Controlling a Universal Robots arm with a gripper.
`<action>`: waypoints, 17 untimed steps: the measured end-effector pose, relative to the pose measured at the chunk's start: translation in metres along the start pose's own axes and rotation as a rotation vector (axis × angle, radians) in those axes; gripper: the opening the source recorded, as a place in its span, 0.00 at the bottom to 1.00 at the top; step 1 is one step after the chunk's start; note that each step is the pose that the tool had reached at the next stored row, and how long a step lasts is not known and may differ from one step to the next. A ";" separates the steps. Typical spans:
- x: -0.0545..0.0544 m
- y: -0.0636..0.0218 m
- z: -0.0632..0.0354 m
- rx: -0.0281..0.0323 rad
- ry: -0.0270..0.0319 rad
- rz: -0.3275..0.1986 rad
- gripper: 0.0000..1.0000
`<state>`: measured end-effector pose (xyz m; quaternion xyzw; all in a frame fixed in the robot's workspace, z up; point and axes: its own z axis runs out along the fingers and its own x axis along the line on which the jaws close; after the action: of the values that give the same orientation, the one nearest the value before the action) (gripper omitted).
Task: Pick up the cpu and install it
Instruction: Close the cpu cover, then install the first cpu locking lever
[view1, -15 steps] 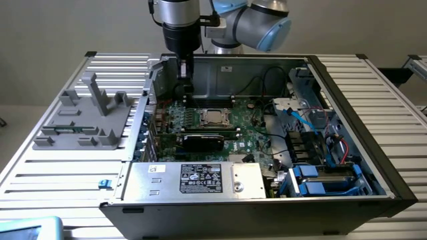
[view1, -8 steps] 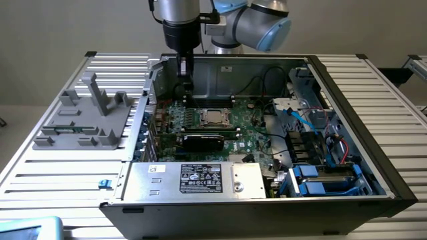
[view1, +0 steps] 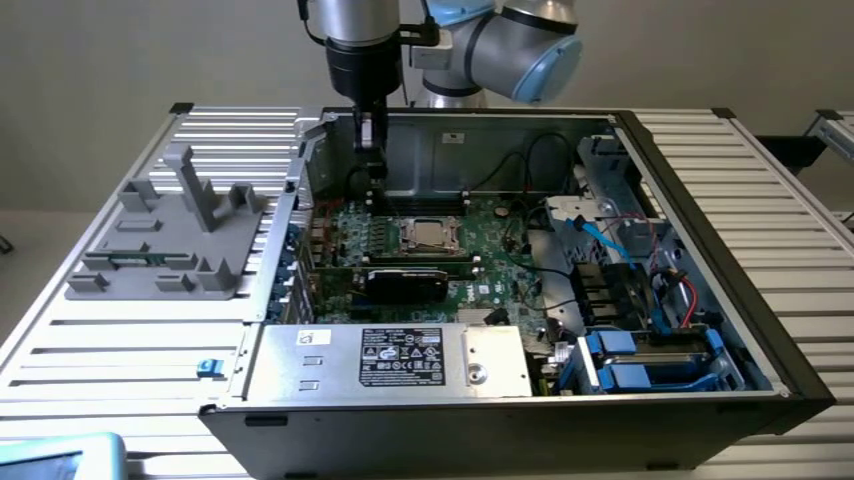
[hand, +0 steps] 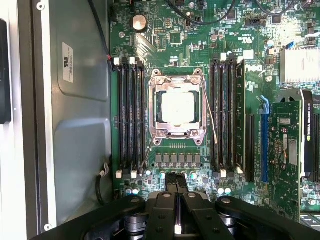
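Occupying the exterior view's middle, an open black computer case (view1: 534, 440) is seen; a black card (hand: 308, 135) is lettered NVIDIA QUADRO. The shiny square cpu (view1: 427, 234) is seated in its metal-framed socket (hand: 155, 125), the closed, empty black gripper (view1: 372, 178) just up-left.

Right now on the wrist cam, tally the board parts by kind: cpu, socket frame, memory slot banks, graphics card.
cpu: 1
socket frame: 1
memory slot banks: 2
graphics card: 1
Total: 5
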<state>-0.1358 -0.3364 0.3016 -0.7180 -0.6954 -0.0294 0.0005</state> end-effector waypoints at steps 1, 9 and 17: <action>0.000 0.0000 0.0000 0.0000 0.0000 0.000 0.11; 0.000 0.0000 0.0000 0.0000 0.0000 0.000 0.11; 0.000 0.0000 0.0004 -0.0045 -0.0044 0.106 0.11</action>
<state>-0.1358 -0.3364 0.3012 -0.7540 -0.6563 -0.0293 -0.0010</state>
